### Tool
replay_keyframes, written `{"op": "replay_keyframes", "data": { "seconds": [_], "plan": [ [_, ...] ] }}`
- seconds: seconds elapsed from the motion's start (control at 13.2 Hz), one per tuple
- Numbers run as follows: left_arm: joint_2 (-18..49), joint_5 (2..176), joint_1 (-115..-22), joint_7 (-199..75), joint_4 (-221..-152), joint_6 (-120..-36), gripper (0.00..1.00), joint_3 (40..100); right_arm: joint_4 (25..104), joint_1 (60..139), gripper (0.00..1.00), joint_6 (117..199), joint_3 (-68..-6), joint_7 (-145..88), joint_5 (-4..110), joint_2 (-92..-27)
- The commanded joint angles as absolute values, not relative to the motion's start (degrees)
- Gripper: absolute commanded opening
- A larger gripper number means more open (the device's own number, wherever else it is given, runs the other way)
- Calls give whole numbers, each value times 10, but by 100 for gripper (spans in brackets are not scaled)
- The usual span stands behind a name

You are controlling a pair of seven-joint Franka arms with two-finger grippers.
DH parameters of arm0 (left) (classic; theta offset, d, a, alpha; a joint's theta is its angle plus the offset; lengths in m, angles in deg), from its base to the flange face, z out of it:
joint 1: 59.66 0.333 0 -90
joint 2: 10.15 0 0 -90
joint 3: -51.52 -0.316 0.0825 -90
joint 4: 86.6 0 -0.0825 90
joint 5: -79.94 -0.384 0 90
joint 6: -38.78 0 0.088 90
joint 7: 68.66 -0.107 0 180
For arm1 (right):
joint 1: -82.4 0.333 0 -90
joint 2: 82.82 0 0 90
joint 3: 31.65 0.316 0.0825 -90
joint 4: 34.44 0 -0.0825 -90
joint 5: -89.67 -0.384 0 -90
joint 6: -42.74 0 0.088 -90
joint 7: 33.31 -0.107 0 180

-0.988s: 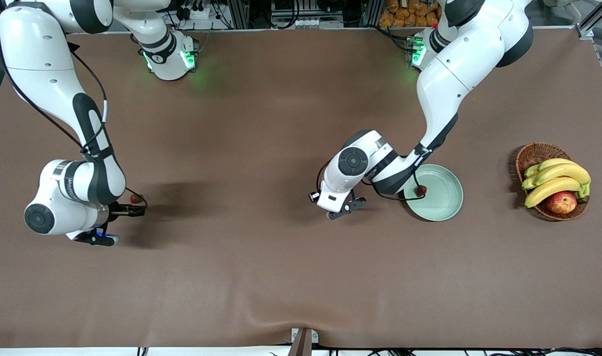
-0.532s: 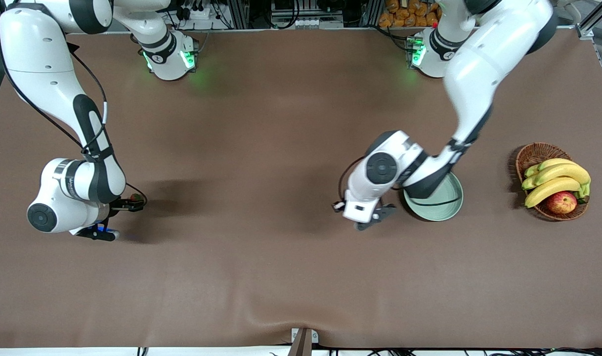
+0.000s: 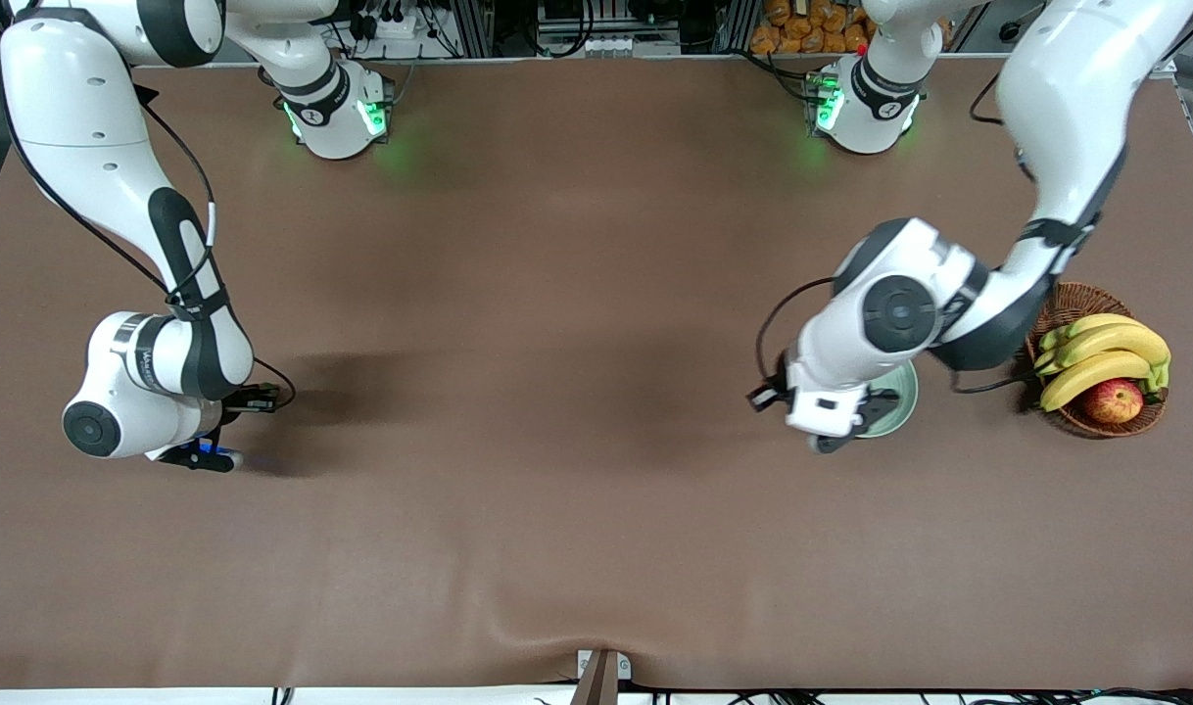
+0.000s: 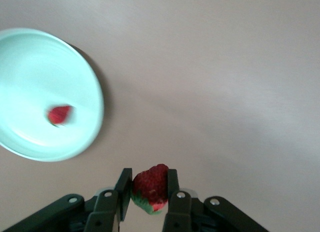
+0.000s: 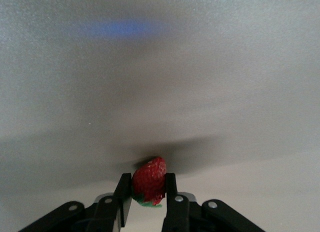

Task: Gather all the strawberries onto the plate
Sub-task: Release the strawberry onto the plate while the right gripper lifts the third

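Observation:
My left gripper [image 4: 150, 184] is shut on a red strawberry [image 4: 151, 184] with a green cap. It hangs over the brown table just beside the mint-green plate [image 4: 30, 62]. A second strawberry [image 4: 59, 114] lies in the plate. In the front view the left hand [image 3: 836, 406] covers most of the plate [image 3: 902, 392]. My right gripper [image 5: 149, 184] is shut on a third strawberry [image 5: 149, 179], low over the table with its shadow close under it. It is at the right arm's end of the table [image 3: 262, 397]; there the berry is hidden.
A brown wicker basket [image 3: 1067, 304] with bananas [image 3: 1106, 357] and a red-yellow apple [image 3: 1113, 399] stands beside the plate, toward the left arm's end. The brown table mat [image 3: 557, 441] spreads wide between the two arms.
My left arm swung toward its own end of the table, carrying its gripper up to the plate. My right gripper shifted slightly and hides the strawberry that showed at its fingers.

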State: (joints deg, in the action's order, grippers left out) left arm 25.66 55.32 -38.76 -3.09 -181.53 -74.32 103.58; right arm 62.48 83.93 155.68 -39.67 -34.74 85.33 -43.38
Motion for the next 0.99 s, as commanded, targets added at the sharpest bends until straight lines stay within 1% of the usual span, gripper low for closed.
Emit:
{"op": "replay_keyframes", "data": {
  "seconds": [0.0,0.15,0.23,0.38,0.53,0.61,0.68,0.76,0.84,0.91],
  "plan": [
    [213,556,-315,-113,-1917,-747,0,1048,630,841,14,1558,-394,-346,863,-446],
    [216,531,-266,-176,-1958,-750,0,1048,593,850,14,1556,-390,-352,855,-449],
    [217,512,-241,-214,-1975,-757,0,1048,572,869,13,1556,-387,-356,850,-450],
    [223,487,-211,-259,-2003,-796,0,1048,544,915,12,1558,-387,-391,817,-448],
    [241,452,-187,-280,-2021,-834,0,1047,543,973,10,1570,-387,-418,758,-443],
    [252,443,-184,-281,-2021,-837,0,1047,542,1006,10,1595,-387,-419,719,-439],
    [257,437,-184,-281,-2021,-838,15,1047,543,1035,11,1635,-387,-419,674,-434],
    [259,433,-184,-281,-2021,-839,43,1046,543,1065,11,1671,-387,-419,620,-425],
    [258,432,-183,-283,-2021,-839,77,1046,543,1095,12,1696,-387,-419,568,-416],
    [256,432,-182,-286,-2021,-838,100,1046,543,1125,12,1724,-388,-419,515,-406]
  ]
}}
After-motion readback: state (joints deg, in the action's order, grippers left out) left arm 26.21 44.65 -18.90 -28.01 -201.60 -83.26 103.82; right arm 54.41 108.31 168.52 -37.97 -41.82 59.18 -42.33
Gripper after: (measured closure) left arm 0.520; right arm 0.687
